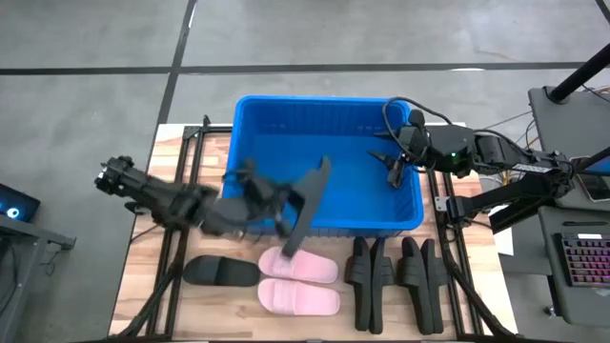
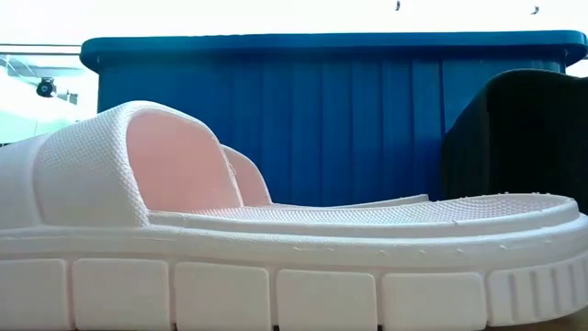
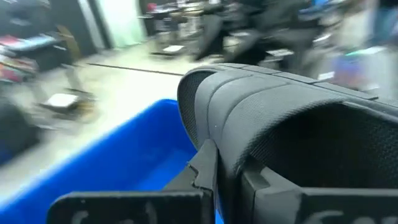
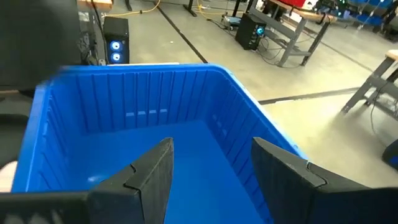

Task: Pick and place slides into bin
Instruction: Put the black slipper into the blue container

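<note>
Overhead, the left gripper (image 1: 276, 205) pinches a black slide (image 1: 307, 208) by its strap, tilted on edge over the near rim of the bin (image 1: 250, 133). Only its wrist view shows the strap's fine woven grain and rounded rubber edge (image 3: 261, 118) against one finger (image 3: 205, 168). Meanwhile the right gripper (image 1: 394, 170) hangs above the bin's right end, fingers (image 4: 155, 171) spread, above smooth blue plastic with ribbed walls (image 4: 149, 93). Low down, a pink slide (image 2: 276, 248) fills the frame: pebbled sole, blocky grooved sidewall. Four black slides (image 1: 393, 276) stand on edge; another (image 1: 221, 272) lies flat.
</note>
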Controlling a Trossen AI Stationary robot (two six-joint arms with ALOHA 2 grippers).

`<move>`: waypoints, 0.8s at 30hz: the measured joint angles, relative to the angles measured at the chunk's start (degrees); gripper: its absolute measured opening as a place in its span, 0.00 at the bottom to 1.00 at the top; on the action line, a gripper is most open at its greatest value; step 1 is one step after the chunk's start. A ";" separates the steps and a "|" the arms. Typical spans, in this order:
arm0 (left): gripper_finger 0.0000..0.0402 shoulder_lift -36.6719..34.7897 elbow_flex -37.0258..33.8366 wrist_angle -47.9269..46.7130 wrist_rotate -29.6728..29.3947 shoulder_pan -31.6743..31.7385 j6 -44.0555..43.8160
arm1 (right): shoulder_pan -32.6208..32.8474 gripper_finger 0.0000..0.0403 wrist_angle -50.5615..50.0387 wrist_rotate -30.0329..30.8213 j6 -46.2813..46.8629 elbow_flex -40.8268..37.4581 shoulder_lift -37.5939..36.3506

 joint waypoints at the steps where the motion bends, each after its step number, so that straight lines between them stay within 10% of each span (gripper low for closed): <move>1: 0.00 -0.13 -0.10 -0.05 0.22 2.22 2.22 | -0.01 0.51 0.00 0.00 0.72 0.01 0.00; 12: 0.00 1.82 -0.85 -27.14 10.77 25.11 7.88 | -0.02 0.51 3.87 0.01 9.17 1.88 0.06; 24: 0.00 11.14 -10.17 -24.35 12.59 37.44 31.79 | -0.02 0.51 6.81 0.04 14.11 1.97 0.11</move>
